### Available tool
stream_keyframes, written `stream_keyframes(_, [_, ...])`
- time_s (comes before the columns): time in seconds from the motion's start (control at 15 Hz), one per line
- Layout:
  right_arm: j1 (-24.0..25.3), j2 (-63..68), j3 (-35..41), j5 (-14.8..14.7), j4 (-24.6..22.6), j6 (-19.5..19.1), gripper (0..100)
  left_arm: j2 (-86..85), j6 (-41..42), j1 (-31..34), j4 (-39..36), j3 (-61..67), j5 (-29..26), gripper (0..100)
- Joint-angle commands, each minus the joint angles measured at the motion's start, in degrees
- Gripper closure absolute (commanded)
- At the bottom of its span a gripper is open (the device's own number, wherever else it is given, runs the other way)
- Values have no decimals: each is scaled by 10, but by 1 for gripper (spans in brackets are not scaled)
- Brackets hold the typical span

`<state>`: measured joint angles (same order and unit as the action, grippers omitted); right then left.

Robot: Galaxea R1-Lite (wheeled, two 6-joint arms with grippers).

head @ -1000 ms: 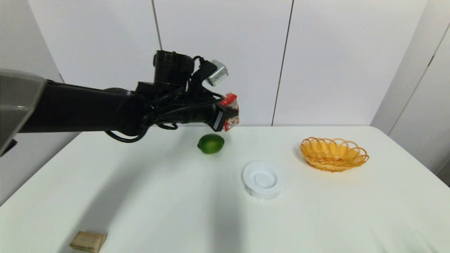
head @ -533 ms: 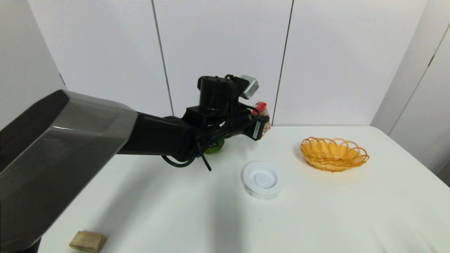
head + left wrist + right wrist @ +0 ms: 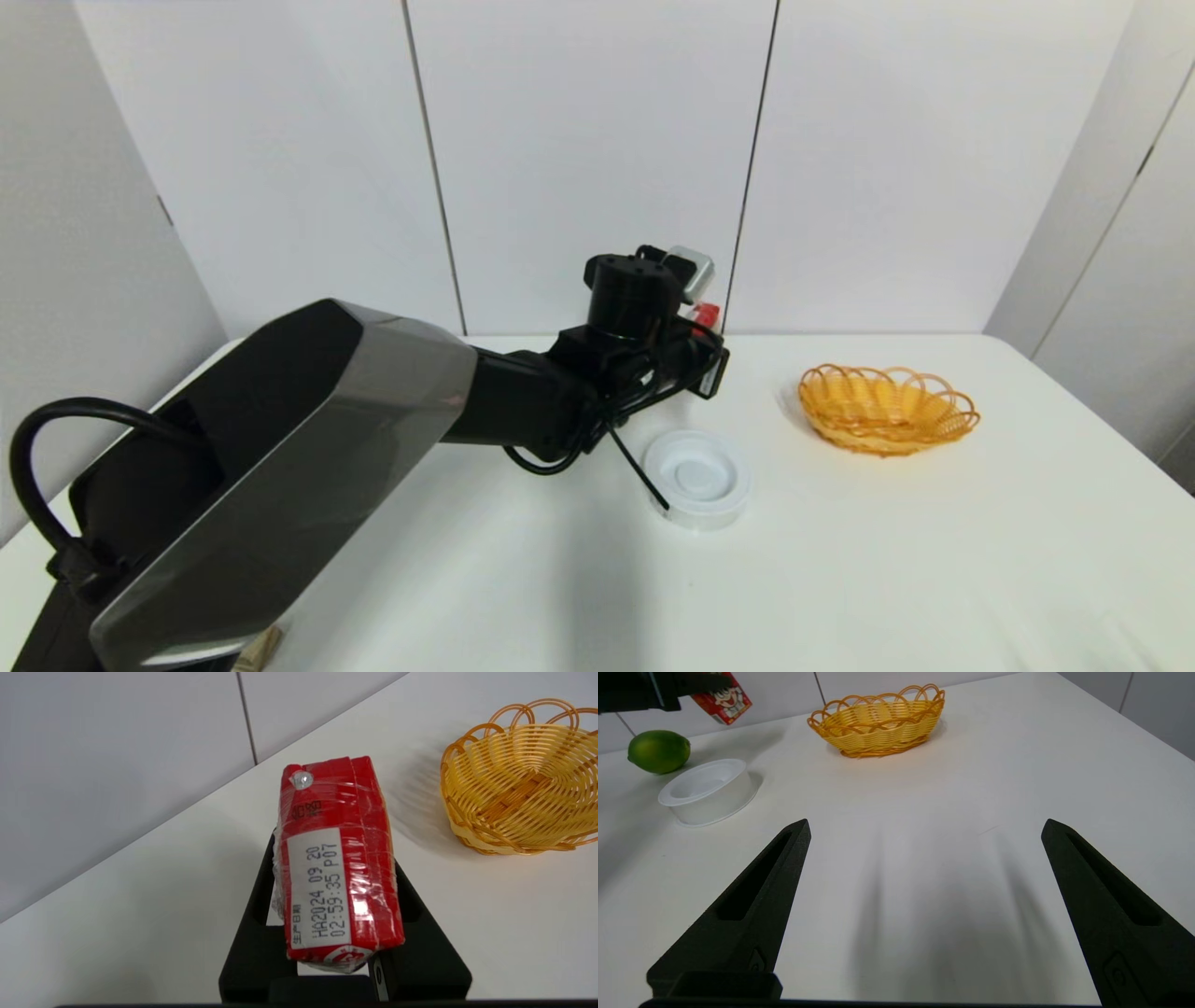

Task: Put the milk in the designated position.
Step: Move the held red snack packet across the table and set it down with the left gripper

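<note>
Left gripper (image 3: 334, 933) is clamping the milk (image 3: 336, 858) and carrying it above the far tabletop, between white dish (image 3: 696, 478) and basket (image 3: 887, 408); should be lowering slowly, keeping the carton upright before releasing. Since earlier frames it's travelling rightward and dropping, now hiding the lime (image 3: 658, 751) in head view. Right gripper (image 3: 924, 905) is sitting spread wide, idle over the near table.

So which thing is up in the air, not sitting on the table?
The milk. The left claw grips it above the table, while the lime, dish and basket all rest on it.
</note>
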<state>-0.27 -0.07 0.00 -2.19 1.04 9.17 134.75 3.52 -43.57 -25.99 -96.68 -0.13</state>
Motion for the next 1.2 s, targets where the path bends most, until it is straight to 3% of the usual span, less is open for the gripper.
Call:
stream_keyframes(0.07, [0,1,0,0,0,1,0,41,1,-10,5,-57,-2,100])
stream_keyframes(0.47, [0,1,0,0,0,1,0,75,1,-19,109,-153,-14,100])
stream_keyframes(1.2, [0,1,0,0,0,1,0,99,3,-27,109,-159,-14,100])
